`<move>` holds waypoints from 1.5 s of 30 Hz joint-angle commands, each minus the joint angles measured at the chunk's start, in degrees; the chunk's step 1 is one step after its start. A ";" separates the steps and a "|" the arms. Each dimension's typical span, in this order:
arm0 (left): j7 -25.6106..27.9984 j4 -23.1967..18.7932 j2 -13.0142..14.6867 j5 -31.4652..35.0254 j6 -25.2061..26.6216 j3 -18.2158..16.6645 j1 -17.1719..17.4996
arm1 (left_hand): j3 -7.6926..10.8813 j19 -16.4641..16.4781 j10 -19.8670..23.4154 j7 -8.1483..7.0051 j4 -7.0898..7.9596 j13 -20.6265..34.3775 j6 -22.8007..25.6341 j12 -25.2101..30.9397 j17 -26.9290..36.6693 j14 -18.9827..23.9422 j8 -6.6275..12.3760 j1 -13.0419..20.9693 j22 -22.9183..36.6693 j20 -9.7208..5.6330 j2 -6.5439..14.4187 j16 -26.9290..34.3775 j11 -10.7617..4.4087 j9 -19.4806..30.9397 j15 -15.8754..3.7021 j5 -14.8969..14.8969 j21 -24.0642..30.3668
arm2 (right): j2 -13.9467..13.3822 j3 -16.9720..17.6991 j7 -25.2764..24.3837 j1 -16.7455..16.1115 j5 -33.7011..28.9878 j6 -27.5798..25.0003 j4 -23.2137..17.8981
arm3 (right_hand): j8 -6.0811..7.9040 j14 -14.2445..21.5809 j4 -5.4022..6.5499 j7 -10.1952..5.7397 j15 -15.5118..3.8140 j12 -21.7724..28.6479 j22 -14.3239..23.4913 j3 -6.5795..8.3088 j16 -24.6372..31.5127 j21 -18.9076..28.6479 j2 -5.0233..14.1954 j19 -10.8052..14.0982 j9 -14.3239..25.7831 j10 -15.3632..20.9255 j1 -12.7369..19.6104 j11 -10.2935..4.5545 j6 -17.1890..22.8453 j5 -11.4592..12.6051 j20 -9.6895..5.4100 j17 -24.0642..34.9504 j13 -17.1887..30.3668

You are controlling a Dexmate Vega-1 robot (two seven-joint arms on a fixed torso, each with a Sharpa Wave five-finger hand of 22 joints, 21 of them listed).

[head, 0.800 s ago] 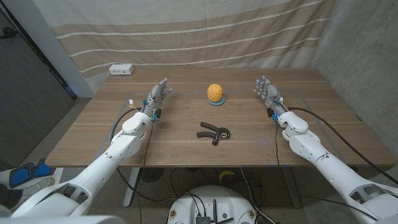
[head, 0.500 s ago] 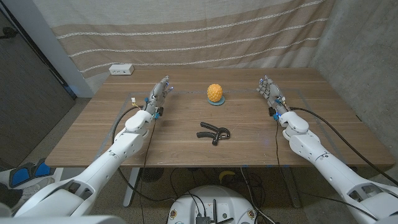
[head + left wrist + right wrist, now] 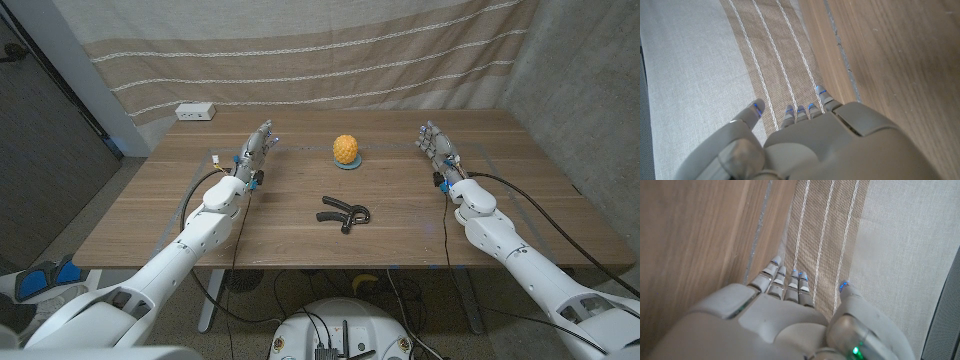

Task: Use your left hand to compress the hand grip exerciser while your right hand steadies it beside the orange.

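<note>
On the brown wooden table (image 3: 150, 215), the black hand grip exerciser (image 3: 344, 213) lies just before the bumpy orange (image 3: 345, 149), while the left hand (image 3: 255, 148) and right hand (image 3: 434, 145) flank it well apart, fingers extended, empty.

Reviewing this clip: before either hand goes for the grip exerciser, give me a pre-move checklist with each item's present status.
1. Left hand free to grasp: ok, it holds nothing and its fingers are extended.
2. Right hand free to steady: ok, also holding nothing.
3. Hand grip exerciser reachable: ok, it lies on the wooden table between the two hands, touched by neither.
4. Exerciser beside the orange: ok, the orange sits just behind it on a small blue base, with a gap between them.
5. Path from each hand to the exerciser: ok, bare wood in between.
6. Which way the exerciser's handles open: cannot tell, too small in the head view.
</note>
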 commanded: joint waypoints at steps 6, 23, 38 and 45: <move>-0.66 0.07 0.20 0.58 -0.05 0.48 -0.19 | 0.06 0.54 0.29 -0.75 -0.96 0.26 0.02 0.37 -0.07 0.46 0.42 0.21 0.18 0.45 -0.57 0.30 0.06 0.26 0.17 -0.01 0.06 | -5.10 0.21 -10.09 -6.63 -8.40 -4.10 -13.52 | -0.25 1.42 -1.69 -0.65 -0.39 0.77 0.26 0.94 0.90 0.22 -0.05 0.58 0.23 1.78 1.61 0.17 1.22 0.78 1.02 0.22 0.29; -1.54 0.09 0.44 0.17 -0.50 0.30 0.10 | -0.13 0.78 0.38 -1.16 -2.11 0.27 0.62 0.38 -0.08 0.65 0.53 0.21 0.21 0.67 -0.73 0.25 0.34 0.28 0.26 -0.11 -0.27 | -8.39 0.40 -15.29 -10.76 -15.22 -10.10 -22.95 | -0.18 2.45 -3.02 -0.57 -0.74 0.83 0.40 1.64 1.62 0.29 -0.05 1.00 0.34 2.73 2.28 0.03 3.26 1.24 1.19 0.61 0.53; -2.65 0.35 0.69 0.11 -0.91 0.43 0.04 | -0.21 0.98 0.67 -1.80 -2.87 0.28 1.63 0.45 -0.05 0.77 0.73 0.10 0.23 0.82 -0.73 0.22 0.58 0.32 0.26 -0.17 -0.54 | -11.14 0.44 -16.91 -13.00 -19.26 -16.89 -29.92 | -0.35 3.08 -3.60 -0.69 -1.03 0.88 0.47 1.93 2.09 0.35 -0.05 1.26 0.41 3.37 2.40 -0.11 4.01 1.46 1.41 0.90 0.67; -2.90 0.36 0.63 -0.16 -0.88 0.35 -0.06 | -0.25 1.06 0.84 -1.81 -3.09 0.29 1.82 0.51 -0.03 0.85 0.74 0.03 0.24 0.84 -0.76 0.23 0.55 0.33 0.30 -0.19 -0.61 | -12.15 0.40 -17.38 -13.92 -20.78 -19.34 -32.40 | -0.43 3.23 -3.82 -0.76 -1.08 0.89 0.50 2.03 2.24 0.38 -0.07 1.37 0.43 3.60 2.41 -0.17 4.30 1.54 1.46 1.03 0.72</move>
